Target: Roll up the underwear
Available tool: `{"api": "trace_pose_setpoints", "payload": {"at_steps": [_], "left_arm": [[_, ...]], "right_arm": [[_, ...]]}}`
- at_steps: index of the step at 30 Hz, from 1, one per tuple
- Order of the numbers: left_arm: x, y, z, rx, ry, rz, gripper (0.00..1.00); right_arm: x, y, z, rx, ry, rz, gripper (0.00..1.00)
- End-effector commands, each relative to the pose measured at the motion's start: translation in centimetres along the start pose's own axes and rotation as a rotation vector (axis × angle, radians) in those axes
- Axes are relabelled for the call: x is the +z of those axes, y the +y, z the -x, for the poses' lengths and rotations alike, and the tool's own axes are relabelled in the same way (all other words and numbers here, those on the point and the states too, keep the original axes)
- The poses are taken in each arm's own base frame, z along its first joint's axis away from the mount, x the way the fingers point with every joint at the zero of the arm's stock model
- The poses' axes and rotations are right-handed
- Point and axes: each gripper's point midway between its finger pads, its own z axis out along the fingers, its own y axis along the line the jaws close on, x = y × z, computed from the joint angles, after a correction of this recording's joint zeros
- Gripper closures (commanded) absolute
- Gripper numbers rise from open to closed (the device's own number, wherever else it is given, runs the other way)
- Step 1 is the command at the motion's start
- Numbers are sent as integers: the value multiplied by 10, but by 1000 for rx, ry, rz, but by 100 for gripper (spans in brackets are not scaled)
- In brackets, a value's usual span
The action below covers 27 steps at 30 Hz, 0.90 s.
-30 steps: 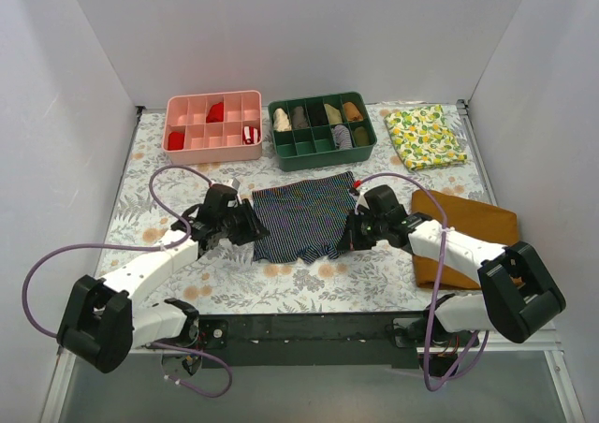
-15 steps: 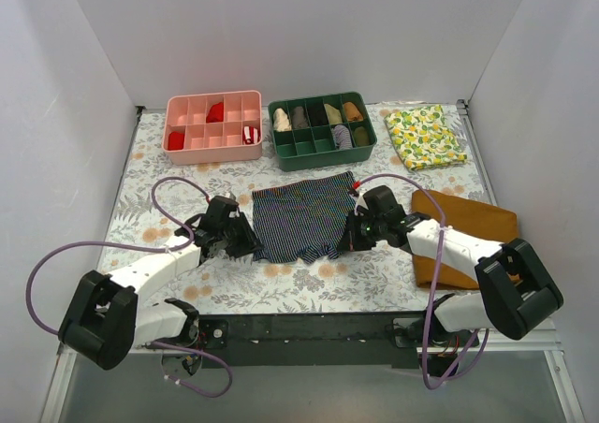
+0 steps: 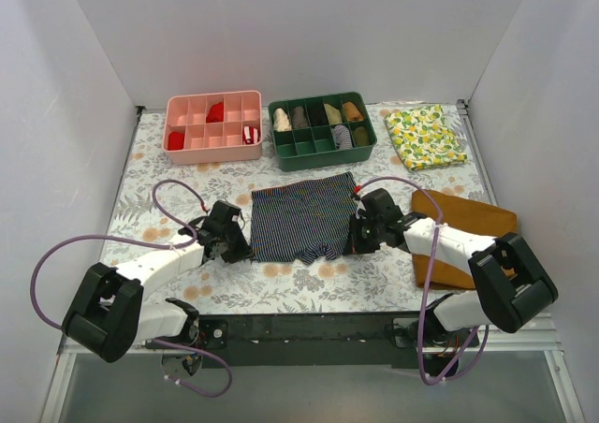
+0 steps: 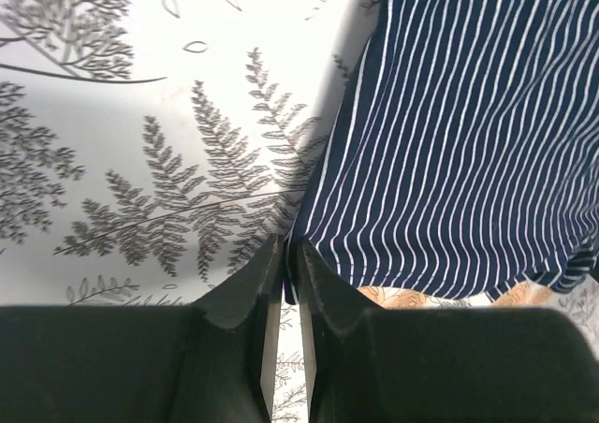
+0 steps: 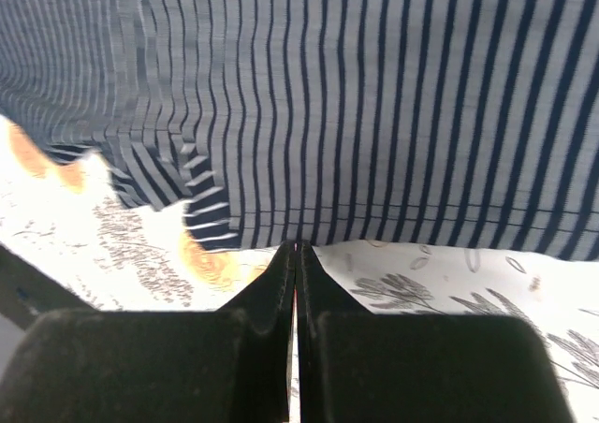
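Note:
The underwear, dark navy with thin stripes, lies spread flat on the fern-print table cover, mid-table. My left gripper is at its near-left corner. In the left wrist view the jaws have come together on the corner of the underwear, and the left gripper shows only a thin slit with cloth in it. My right gripper is at the near-right edge. In the right wrist view the right gripper is shut with its tips on the hem of the underwear.
Behind the underwear stand a pink tray and a green tray, both with small rolled items. A lemon-print cloth lies at the back right and a mustard-brown cloth lies under the right arm. White walls enclose the table.
The left gripper came down onto the underwear's near-left corner and its jaws closed on it. The right gripper stayed shut at the near-right hem, shifting only slightly.

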Motion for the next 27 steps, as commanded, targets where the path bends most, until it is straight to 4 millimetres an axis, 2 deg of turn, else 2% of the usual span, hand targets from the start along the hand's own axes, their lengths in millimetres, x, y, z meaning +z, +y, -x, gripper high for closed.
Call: {"api": "trace_pose_setpoints", "payload": {"at_steps": [1,4,5,8,10,13,14,17,18,20,21,23,27], "left_arm": [[-4,31,1,-3,-20,156,89],[-9,22,4,13,-23,120,77],[-13,13,9,16,-35,91,75],[-25,10,20,18,-70,108,63],[-36,3,30,20,-96,105,58],[-50,-23,42,49,-120,11,57],[-55,-37,43,67,-115,-60,57],[-59,-64,43,87,-100,-185,55],[-56,-69,35,94,-58,-220,55],[-52,-79,31,101,-33,-276,54],[-47,-79,22,100,11,-289,54],[-42,-85,17,97,30,-316,55],[-21,-76,2,100,91,-278,56]], "right_arm": [[0,-20,-9,-6,20,-99,99],[-2,-23,-10,-18,19,-112,99],[-3,-22,-9,-22,13,-107,99],[-8,-20,-5,-29,8,-111,99],[-11,-13,-1,-37,-8,-84,99],[-19,10,13,-50,-67,19,99],[-20,20,18,-46,-84,63,99],[-21,34,23,-42,-101,119,99],[-20,35,24,-39,-101,124,99],[-16,42,22,-45,-83,148,99],[-15,45,24,-44,-83,153,99],[-10,49,21,-50,-64,162,99],[1,53,20,-47,-49,176,99]]}}
